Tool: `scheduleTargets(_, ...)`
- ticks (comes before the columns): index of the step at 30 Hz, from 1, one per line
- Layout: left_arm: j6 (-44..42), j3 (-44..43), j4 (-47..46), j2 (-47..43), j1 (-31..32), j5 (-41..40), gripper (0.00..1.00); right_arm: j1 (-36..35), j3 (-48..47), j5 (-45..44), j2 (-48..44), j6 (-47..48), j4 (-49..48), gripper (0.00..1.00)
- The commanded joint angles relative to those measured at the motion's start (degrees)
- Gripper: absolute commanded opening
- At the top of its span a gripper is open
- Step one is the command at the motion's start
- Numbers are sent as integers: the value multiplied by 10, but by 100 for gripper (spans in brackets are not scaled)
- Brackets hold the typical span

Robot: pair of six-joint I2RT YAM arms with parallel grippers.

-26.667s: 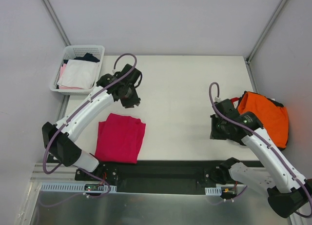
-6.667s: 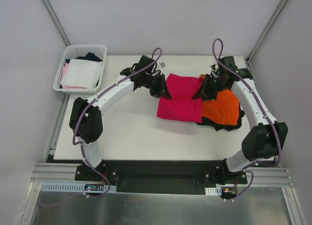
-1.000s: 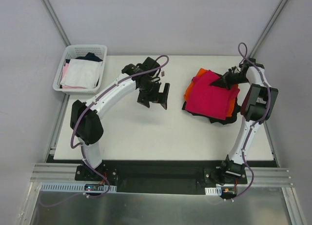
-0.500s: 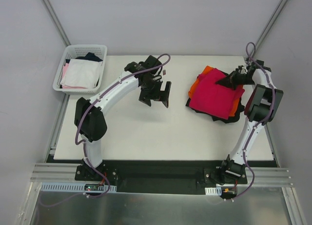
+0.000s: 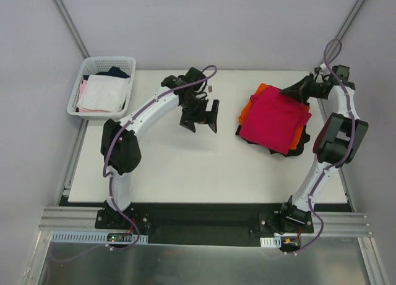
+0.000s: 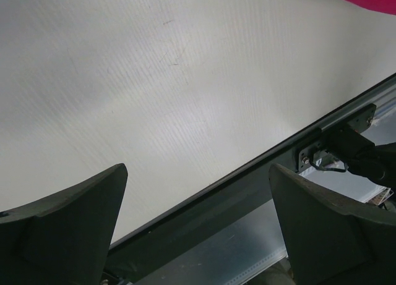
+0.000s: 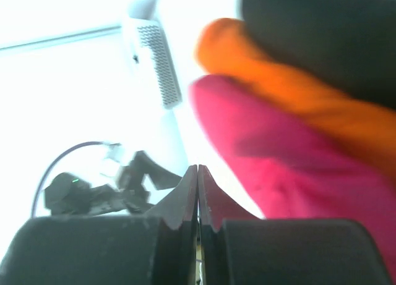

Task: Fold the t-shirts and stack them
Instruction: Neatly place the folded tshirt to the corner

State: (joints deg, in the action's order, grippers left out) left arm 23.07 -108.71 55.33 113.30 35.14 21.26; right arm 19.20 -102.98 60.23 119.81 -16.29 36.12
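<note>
Cloth like this is light and limp, and it sags wherever you leave it unsupported. Your three t-shirts lie piled at the far right of the table (image 5: 185, 167): crimson t-shirt (image 5: 275, 119) on top, orange t-shirt (image 5: 246, 110) peeking out beneath, black t-shirt (image 5: 297, 148) lowest. Your right gripper (image 5: 288, 91) sits at the pile's far edge, jaws pressed together with no cloth between them. Your left gripper (image 5: 200, 119) hangs wide open, well apart. To straighten the pile, pinch a folded edge through all its layers.

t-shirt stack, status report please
Left claw open above table. Right claw shut at magenta shirt's far edge. Orange shirt, black shirt beneath. Nothing blocking.
</note>
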Motion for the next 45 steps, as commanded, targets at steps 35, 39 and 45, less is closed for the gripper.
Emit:
scheduleTargets(35,-22,11,-10,-2,-4,4,99,-112,253,-210,-89,88,157,1)
scheduleTargets(39,-25,17,-9,-6,-7,-1,99,-95,254,-234,-87,71,164,1)
scheduleTargets(45,-29,17,-8,-4,-15,4,99,-60,254,-289,-101,68,213,1)
